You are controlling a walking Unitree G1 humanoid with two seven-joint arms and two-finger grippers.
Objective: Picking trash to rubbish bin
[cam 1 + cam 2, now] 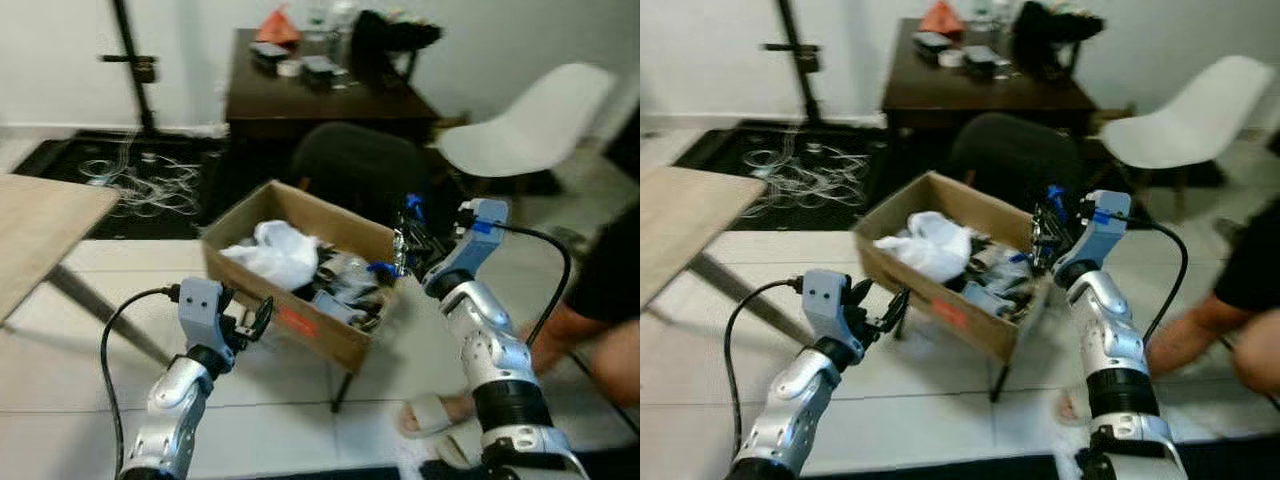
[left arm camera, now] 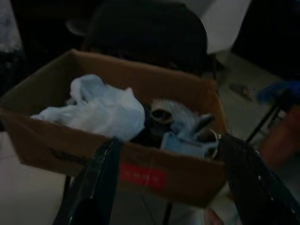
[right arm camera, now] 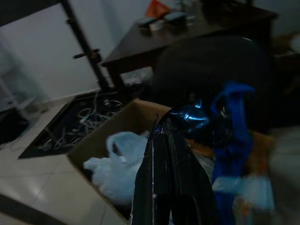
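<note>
An open cardboard box (image 1: pixel 318 334) stands on thin legs in the middle of the floor and serves as the bin. It holds a white plastic bag (image 1: pixel 275 250) and several dark and bluish scraps (image 1: pixel 350 290). My right gripper (image 1: pixel 407 248) hovers over the box's right rim, shut on a shiny blue wrapper (image 3: pixel 199 121) whose crumpled foil sticks out past the fingers (image 3: pixel 166 159). My left gripper (image 1: pixel 252 318) is open, low in front of the box's left front wall, with nothing between its fingers (image 2: pixel 101 183).
A dark table (image 1: pixel 320 95) with clutter stands at the back, a black chair (image 1: pixel 360 165) just behind the box and a white chair (image 1: pixel 530 125) to the right. A wooden tabletop (image 1: pixel 40 230) juts in at left. A person's leg (image 1: pixel 600 330) and sandalled foot (image 1: pixel 430 410) are at right.
</note>
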